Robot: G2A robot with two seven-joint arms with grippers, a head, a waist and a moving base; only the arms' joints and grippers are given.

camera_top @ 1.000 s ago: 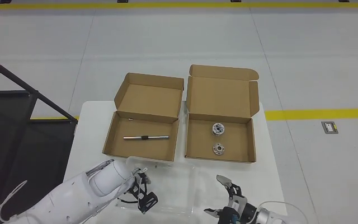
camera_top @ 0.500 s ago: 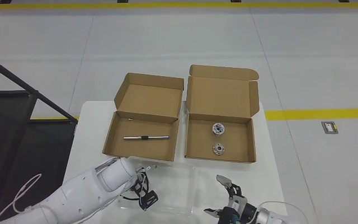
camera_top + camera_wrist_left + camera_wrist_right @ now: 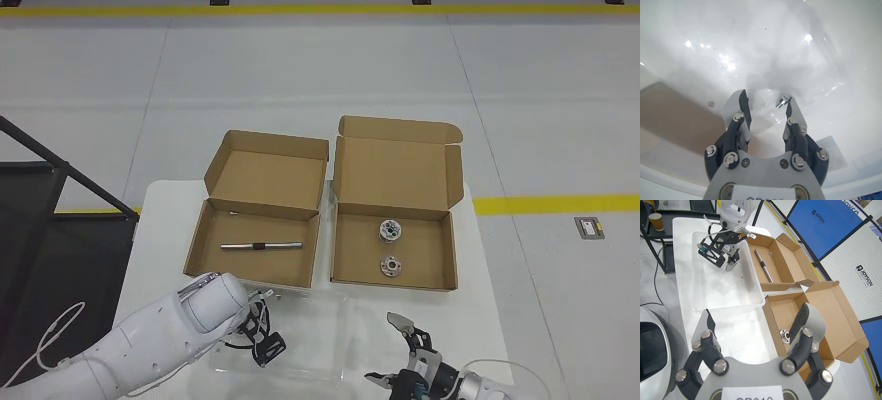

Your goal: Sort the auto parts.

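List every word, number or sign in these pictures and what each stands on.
Blue panel: a black brand mark, not quoted here.
White pegboard: the same mark in black.
Label on the left gripper: cut off, unreadable.
Label on the right gripper: cut off, unreadable.
Floor plate: too small to read.

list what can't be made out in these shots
Right wrist view: silver flanged metal hub half covered by the right claw.
Right wrist view: tiny grey piece in a brown cardboard box, too small to name.
Left wrist view: whether the short silver bolt touches the left claw is unclear.
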